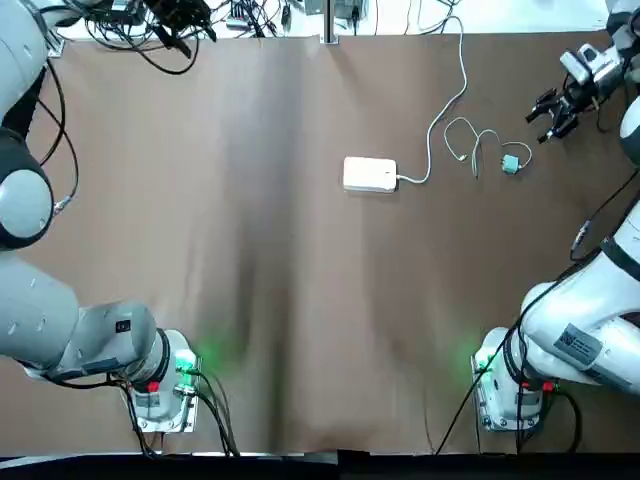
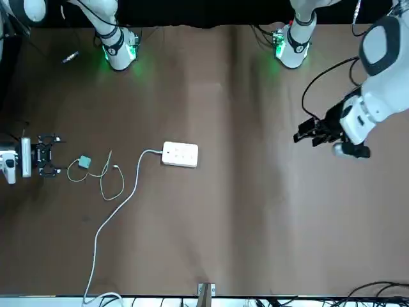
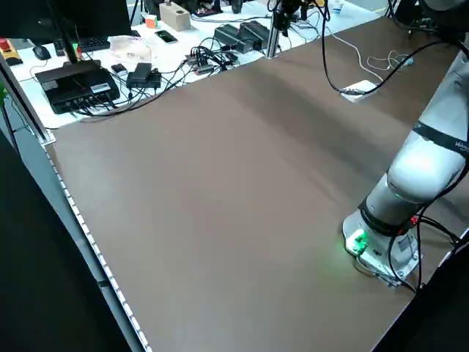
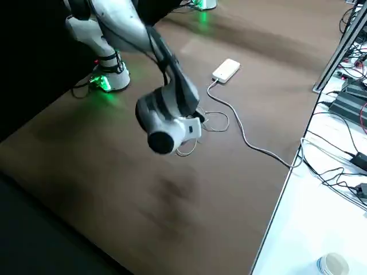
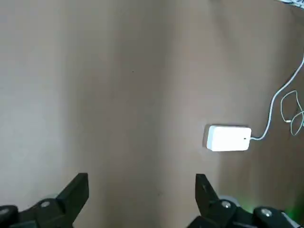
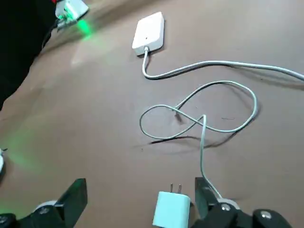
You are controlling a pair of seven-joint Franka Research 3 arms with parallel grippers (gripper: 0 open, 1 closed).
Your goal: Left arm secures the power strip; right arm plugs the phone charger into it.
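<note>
Your right arm's open black gripper (image 6: 142, 202) nears the teal cube charger (image 6: 172, 210); closing off-centre could knock it askew.

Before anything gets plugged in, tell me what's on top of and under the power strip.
Nothing rests on the power strip. It lies on the table; the patch directly beneath is covered.

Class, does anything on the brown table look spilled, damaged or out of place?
Nothing looks spilled or damaged. The power strip lies intact; the phone charger sits unplugged, its thin cable loosely looped.
</note>
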